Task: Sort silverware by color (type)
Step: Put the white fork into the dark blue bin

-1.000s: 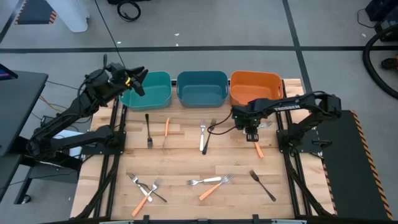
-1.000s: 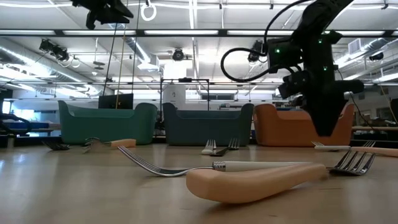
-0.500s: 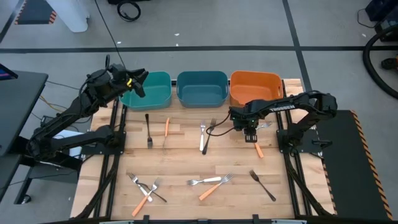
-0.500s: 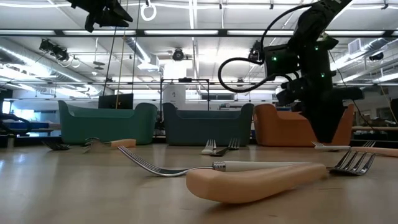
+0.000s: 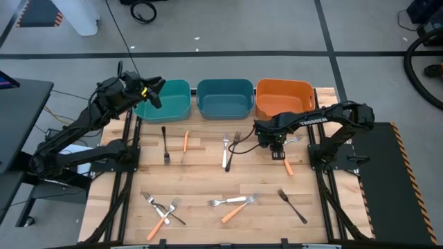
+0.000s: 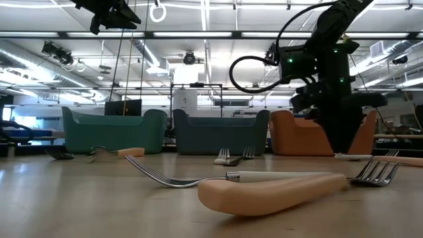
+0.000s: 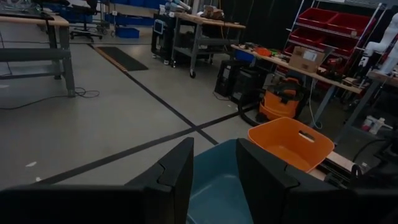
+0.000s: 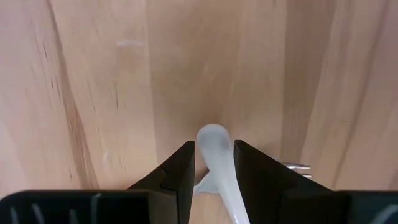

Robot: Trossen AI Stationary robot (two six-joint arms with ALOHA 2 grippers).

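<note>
Your right gripper (image 5: 276, 144) is low over the wooden table (image 5: 208, 183), just in front of the orange bin (image 5: 284, 97). In its wrist view the 2 dark fingers (image 8: 182, 165) stand a narrow gap apart, and the pale rounded end of a silver fork's handle (image 8: 216, 155) lies between them on the wood; you cannot tell whether they touch it. An orange-handled fork (image 5: 287, 164) lies just beside this gripper.

Your left gripper (image 5: 154, 93) hangs in the air at the rim of the green bin (image 5: 169, 97), its fingers (image 7: 176, 174) parted with nothing between them. The blue bin (image 5: 224, 97) stands between the other 2.

The rest of the silverware is spread over the table: a black fork (image 5: 165, 144) and an orange-handled fork (image 5: 185, 144) in front of the green bin, a silver fork (image 5: 225, 151) near the middle, and more forks along the near edge, including a black one (image 5: 292, 205).
</note>
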